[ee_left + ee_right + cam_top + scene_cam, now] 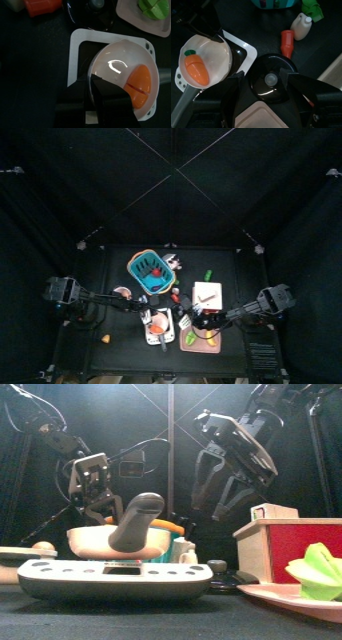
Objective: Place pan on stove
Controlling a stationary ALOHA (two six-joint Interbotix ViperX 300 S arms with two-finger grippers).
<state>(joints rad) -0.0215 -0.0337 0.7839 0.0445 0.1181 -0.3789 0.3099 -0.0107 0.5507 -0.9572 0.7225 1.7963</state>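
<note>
Black curtains (80, 178) close the pen on every side, hanging in dim light. Thin pale poles (201, 153) cross overhead in an X. The small black tabletop (114, 308) sits in the middle.

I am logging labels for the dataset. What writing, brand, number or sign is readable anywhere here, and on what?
None can be read.
White rectangular toy stove: only unlettered round marks.
Small white bottle with white cap: no legible label.
Red and white box: no writing shows.
</note>
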